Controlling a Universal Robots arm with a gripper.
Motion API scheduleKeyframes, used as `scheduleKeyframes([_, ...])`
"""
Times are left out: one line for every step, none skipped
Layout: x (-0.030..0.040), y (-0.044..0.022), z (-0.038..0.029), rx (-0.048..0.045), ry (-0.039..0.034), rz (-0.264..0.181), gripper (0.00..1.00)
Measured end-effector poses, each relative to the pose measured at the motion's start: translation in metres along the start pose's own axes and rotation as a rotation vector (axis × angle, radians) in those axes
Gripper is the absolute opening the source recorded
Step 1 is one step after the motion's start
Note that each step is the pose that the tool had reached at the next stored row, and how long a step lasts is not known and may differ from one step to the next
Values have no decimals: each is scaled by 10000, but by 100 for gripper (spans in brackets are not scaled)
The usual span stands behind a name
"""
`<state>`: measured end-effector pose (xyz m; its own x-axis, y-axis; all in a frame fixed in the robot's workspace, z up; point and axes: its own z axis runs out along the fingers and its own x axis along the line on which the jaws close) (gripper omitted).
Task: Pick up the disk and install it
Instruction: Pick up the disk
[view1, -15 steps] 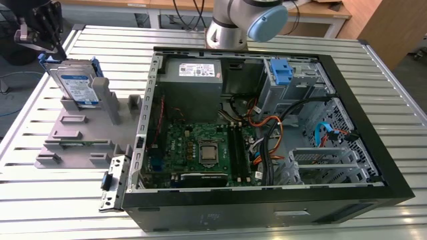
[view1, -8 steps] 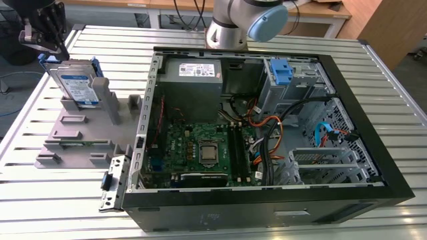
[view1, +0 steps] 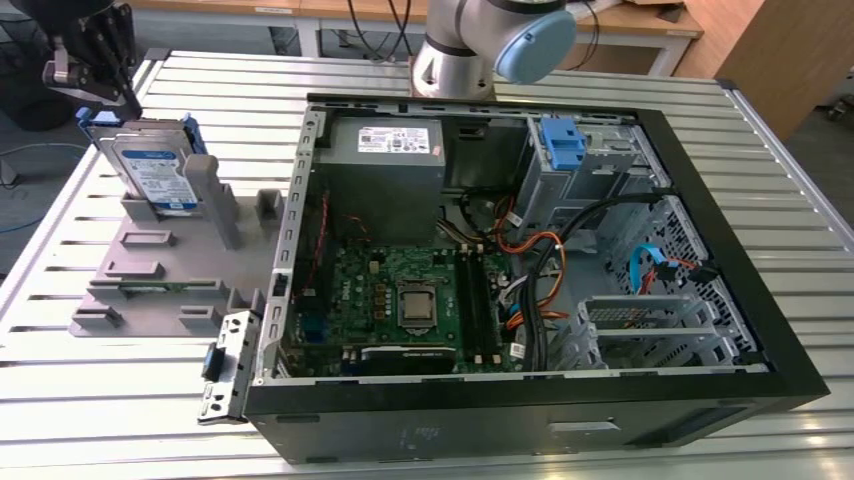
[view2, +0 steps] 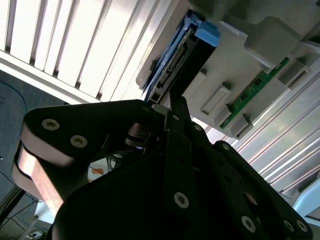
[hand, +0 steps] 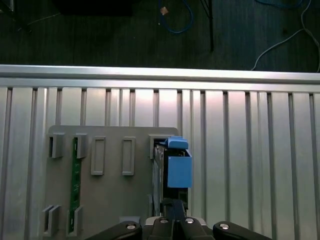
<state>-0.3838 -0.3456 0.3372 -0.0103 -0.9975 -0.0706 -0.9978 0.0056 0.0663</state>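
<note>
**Over the parts holder: pincer poised at the upright disk**

Arm pose: At the exterior view's upper left, the pincer (view1: 114, 95) hangs over the slatted table (view1: 94, 430). Its black body points downward and tilts slightly. The arm's (view1: 487, 40) grey column rises behind the open computer case (view1: 534, 415).

Disk position: The disk (view1: 158, 170) stands upright on its edge in a slot of the grey holder (view1: 147, 265). Its white-and-blue label faces the exterior camera, and the blue caddy frames it. The holder lies flat on the table, just beside the case on the exterior view's left. The disk is outside the case.

Relation: The pincer sits directly above the disk's upper edge, over the corner farther from the case. In the second wrist view the pincer (view2: 172, 107) runs up to the connector edge of the disk (view2: 175, 60); contact cannot be confirmed. In the first wrist view the pincer (hand: 172, 207) lies just beside the blue caddy of the disk (hand: 178, 167). Whether the pincer is apart, together or clamped on the disk cannot be told.

Other items: A green circuit strip (hand: 76, 175) sits in another slot of the holder (hand: 110, 200). Inside the case are a grey power supply (view1: 387, 150), a green motherboard (view1: 400, 300) and a bare blue bracket (view1: 563, 140).
</note>
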Motion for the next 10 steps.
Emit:
scheduleKeyframes([-2,0,2,1,-3,-1,11])
scheduleKeyframes([-5,0,3,1,-8,-1,11])
scheduleKeyframes([-8,0,5,0,-11,-1,11])
scheduleKeyframes([-11,0,6,0,-14,-1,11])
scheduleKeyframes([-15,0,8,0,-16,0,11])
scheduleKeyframes([-19,0,11,0,-18,-1,11])
scheduleKeyframes([-21,-1,13,0,-19,-2,11])
scheduleKeyframes([-23,-1,17,1,-21,-3,11])
scheduleKeyframes([-25,-2,20,0,-24,-3,11])
scheduleKeyframes([-26,-1,22,-1,-26,-3,11])
